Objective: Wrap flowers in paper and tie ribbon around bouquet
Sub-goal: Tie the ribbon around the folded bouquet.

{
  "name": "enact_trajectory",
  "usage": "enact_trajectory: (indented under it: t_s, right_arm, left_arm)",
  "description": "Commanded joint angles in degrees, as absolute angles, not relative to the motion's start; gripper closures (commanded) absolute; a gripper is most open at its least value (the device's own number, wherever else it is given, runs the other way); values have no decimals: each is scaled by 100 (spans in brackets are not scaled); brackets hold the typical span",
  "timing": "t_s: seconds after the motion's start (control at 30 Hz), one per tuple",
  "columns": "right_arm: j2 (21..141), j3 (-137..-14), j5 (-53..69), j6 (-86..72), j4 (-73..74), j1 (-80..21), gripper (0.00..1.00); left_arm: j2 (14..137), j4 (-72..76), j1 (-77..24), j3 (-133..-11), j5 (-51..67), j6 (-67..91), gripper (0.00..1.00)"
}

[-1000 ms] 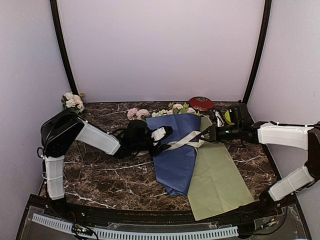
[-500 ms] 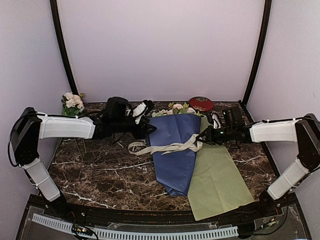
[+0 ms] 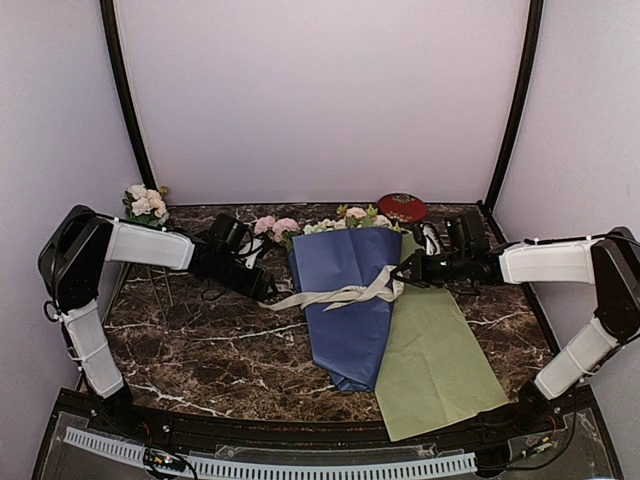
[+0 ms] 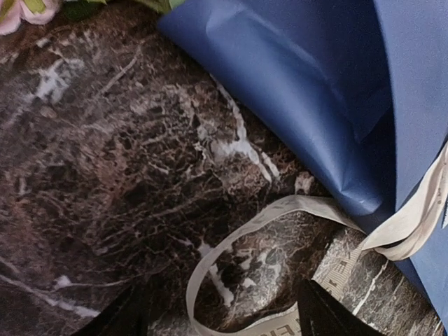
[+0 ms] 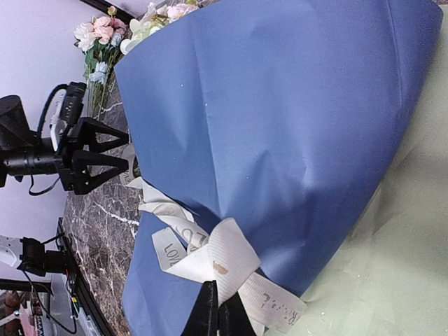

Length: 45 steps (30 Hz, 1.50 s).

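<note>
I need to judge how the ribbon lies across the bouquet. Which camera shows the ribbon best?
Top external: the whole ribbon shows, from its loose end on the table, across the blue paper, to the right pincer. Right wrist shows the bunched part and the stretch across the blue paper, close up; left wrist only the loose loop beside the paper.

Marble table [image 3: 200, 350] carries the bouquet [image 3: 350, 300], yellow-green sheet [image 3: 435, 360] and red tin [image 3: 402, 207].

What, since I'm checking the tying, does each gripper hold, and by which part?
Right gripper: fingers shut on the ribbon where it bunches at the bouquet's right edge. Left gripper: open over the ribbon's loose loop, holding nothing.
</note>
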State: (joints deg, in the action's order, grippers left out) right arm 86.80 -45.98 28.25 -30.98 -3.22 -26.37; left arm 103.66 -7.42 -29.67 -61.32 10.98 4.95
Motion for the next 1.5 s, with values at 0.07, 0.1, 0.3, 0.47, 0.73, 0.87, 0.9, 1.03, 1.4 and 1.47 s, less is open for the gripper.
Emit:
enact_trajectory:
  t_s: [0.07,0.1,0.3,0.47,0.73,0.87,0.9,1.03,1.4,1.47]
  right_arm:
    - [8620,-4718,2817,-2955,-386,-2724,100]
    - [8583,-4717,2820,-2960,-400,-2725,100]
    - [8542,-4916,2876,-2854,-276,-2725,100]
    - [8388,-5230,3608,-2784,-328,-2589,100]
    - [8252,-5269,4204,-3360,-756,-1700,100]
    - [8258,-4775,4565,-4052,-1883,-1322,100]
    - [8239,-4685,4565,-4052,-1938,-1270,100]
    - [8303,-4732,3911,-4126,-1639,-1307,100]
    - [8705,-5952,2744,-3067,-807,-2192,100]
    - [8810,-6232,2582,-2860,-650,-2413,100]
  left_arm:
    - [10711,-1000,-2988,-6339,1183,570,31]
    - [10754,-1080,-2988,-6351,1069,517,36]
    - [10892,-1315,-2988,-6448,1108,435,74]
    - [10526,-1012,-2961,-6202,784,564,100]
    - [10046,-873,-2544,-5864,-5,550,100]
    - [10071,-887,-2476,-5720,-92,579,100]
    - [10072,-870,-2464,-5683,-92,572,100]
    - [9994,-724,-2458,-5618,96,559,100]
    - [9039,112,-2593,-5502,459,662,100]
    - [8878,378,-2829,-5520,443,636,100]
